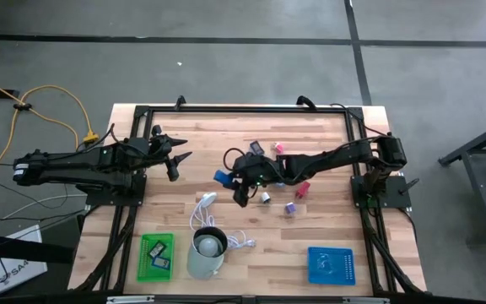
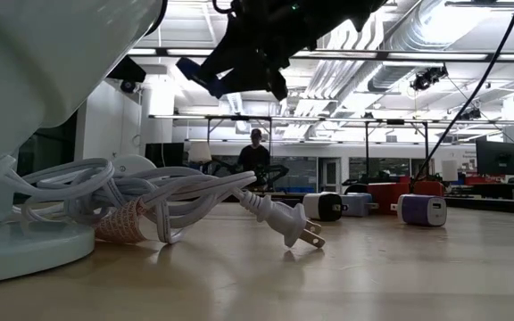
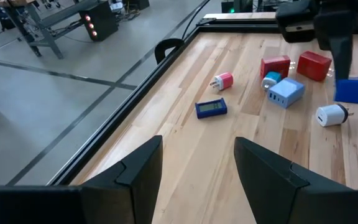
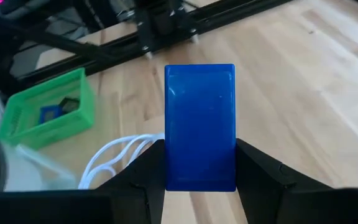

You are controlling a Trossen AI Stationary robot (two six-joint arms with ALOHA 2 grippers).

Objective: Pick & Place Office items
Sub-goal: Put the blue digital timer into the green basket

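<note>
My right gripper (image 1: 230, 179) reaches from the right to mid-table and is shut on a flat blue piece (image 4: 200, 124), one of the office items. That piece also shows in the high view (image 1: 220, 177) and the low view (image 2: 199, 76). More office items lie on the wood near it: a dark blue one (image 1: 256, 149), a pink one (image 1: 278, 148), a red one (image 1: 302, 188), a white one (image 1: 265, 197) and a purple one (image 1: 290, 208). My left gripper (image 3: 197, 162) waits open at the table's left (image 1: 175, 156), with nothing between its fingers. My right gripper pinches the flat blue piece by its two long edges (image 4: 169, 168), at the end nearest the wrist, between its two fingers (image 4: 260, 174). The fingers slant down from the table's right and lie along the piece. The piece juts out past the fingertips, lifted clear of the table.
A green tray (image 1: 156, 257) with small items stands at the near left, and a blue tray (image 1: 331, 265) at the near right. Between them are a pale lamp (image 1: 207, 251) and a coiled white cable (image 1: 209, 211). A dark frame rail (image 1: 243, 110) borders the table.
</note>
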